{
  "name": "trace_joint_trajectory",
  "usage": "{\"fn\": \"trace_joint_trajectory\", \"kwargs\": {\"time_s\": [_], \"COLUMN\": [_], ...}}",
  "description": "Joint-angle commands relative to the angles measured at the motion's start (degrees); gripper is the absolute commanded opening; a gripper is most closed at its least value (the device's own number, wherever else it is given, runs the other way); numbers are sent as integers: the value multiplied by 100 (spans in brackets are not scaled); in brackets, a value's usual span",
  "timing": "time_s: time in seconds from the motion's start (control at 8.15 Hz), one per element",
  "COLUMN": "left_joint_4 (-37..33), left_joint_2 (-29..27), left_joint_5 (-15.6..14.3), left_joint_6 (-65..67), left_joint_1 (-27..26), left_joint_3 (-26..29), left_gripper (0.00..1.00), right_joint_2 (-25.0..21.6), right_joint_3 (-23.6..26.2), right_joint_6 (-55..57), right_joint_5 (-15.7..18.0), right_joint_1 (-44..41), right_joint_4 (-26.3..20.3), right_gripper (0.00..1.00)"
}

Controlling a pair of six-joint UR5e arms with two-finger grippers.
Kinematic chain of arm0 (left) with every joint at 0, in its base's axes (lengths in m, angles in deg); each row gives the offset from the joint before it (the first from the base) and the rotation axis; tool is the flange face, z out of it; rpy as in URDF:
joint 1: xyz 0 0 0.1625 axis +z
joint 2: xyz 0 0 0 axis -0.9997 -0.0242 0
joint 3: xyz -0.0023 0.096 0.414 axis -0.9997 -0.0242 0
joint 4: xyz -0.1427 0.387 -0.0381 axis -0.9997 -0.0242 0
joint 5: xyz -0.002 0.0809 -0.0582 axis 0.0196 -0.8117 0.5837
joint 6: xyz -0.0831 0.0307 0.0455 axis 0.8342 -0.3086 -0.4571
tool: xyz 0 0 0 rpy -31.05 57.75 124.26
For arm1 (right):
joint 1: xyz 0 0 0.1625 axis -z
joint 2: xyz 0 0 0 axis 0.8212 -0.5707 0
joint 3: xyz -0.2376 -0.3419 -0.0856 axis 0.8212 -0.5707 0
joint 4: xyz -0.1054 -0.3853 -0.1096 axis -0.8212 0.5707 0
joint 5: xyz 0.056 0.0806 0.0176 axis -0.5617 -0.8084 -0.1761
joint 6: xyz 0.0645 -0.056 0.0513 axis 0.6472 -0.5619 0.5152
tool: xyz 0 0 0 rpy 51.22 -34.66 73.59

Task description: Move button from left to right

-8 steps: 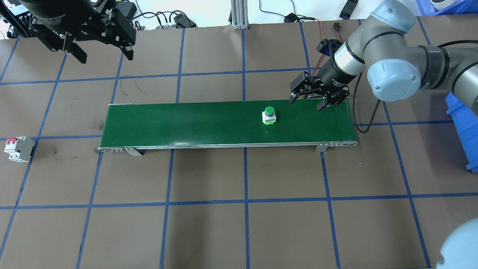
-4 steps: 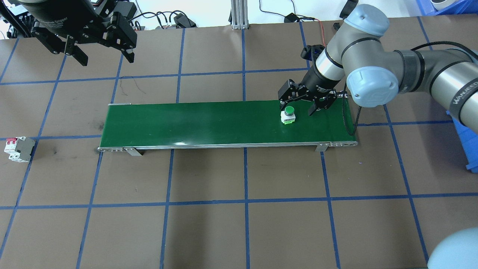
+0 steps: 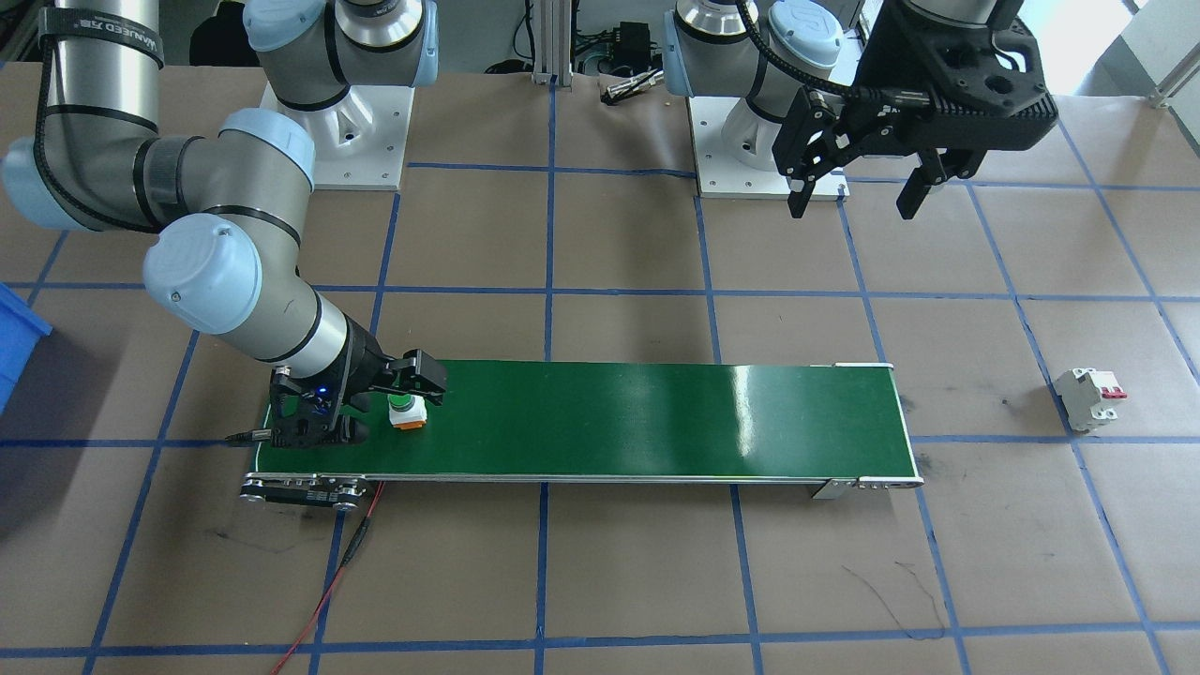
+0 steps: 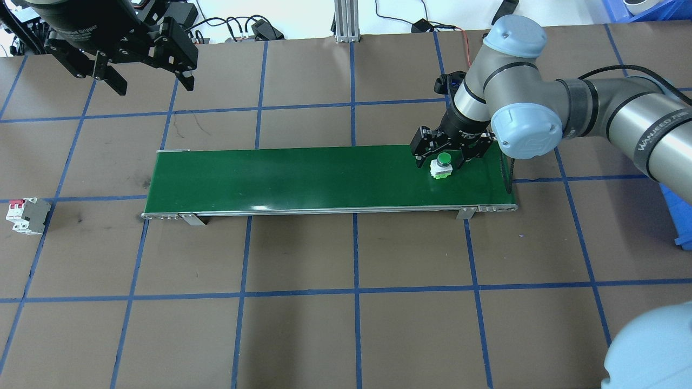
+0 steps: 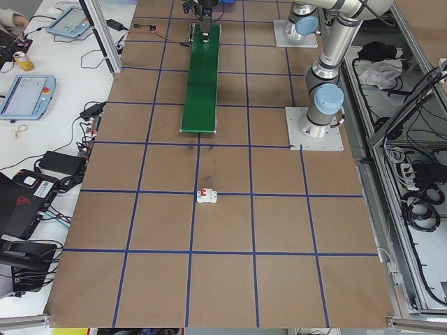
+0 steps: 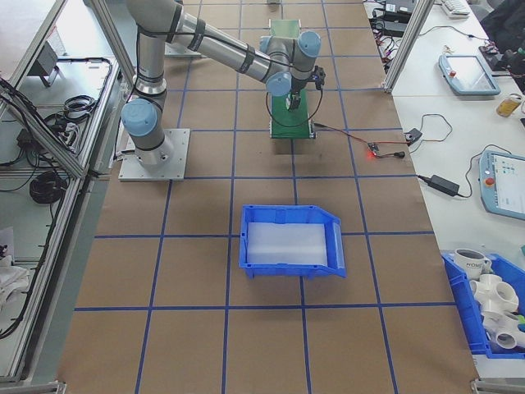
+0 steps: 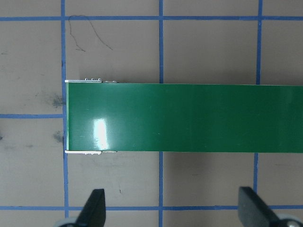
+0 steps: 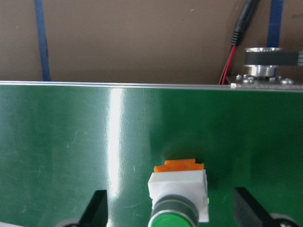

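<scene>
Progress looks well past halfway, judging by position alone — the button stands upright on the green conveyor belt near its right-hand end, and the right claw has its two fingers set wide on either side of it, not yet closed. In the right wrist view the fingertips stand clear of the button's white body on both sides, so no grip has been made. What seems left is the closing of the claw, the lift, and the set-down; a blue bin sits on the table on the right side, though whether that is the goal I cannot tell.

The left claw hangs high over the table's far left corner, fingers spread wide and empty.

As to materials — the button has a glossy round green cap on a dark collar, a squarish white plastic body and an orange base with a notched edge. The belt is a smooth, faintly ribbed green surface that throws back a bright streak of light, edged in metal rail. The table is matt brown, gridded with blue tape. A white boxy circuit breaker with red toggles lies well off to the left.
</scene>
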Motion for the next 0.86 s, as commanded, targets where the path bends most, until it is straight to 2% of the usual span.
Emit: {"fn": "trace_joint_trajectory", "kwargs": {"time_s": [0.0, 0.12, 0.25, 0.49, 0.61, 0.74], "left_joint_4": [0, 0, 0, 0, 9, 0], "left_joint_2": [8, 8, 8, 8, 8, 8], "left_joint_5": [0, 0, 0, 0, 0, 0], "left_joint_6": [0, 0, 0, 0, 0, 0], "left_joint_1": [0, 0, 0, 0, 0, 0], "left_joint_3": [0, 0, 0, 0, 0, 0], "left_gripper": [100, 100, 100, 100, 100, 100], "right_joint_2": [51, 42, 34, -36, -63, -80], "right_joint_3": [0, 0, -8, -288, -690, -1077], "right_joint_6": [-676, -704, -896, -1328, -1572, -2305], "right_joint_5": [638, 912, 967, 1369, 1780, 2037], "right_joint_1": [-3, 5, 5, 75, 276, 643], "right_joint_4": [-20, -63, -72, -64, -220, -640], "right_gripper": [18, 1, 0, 0, 0, 0]}}
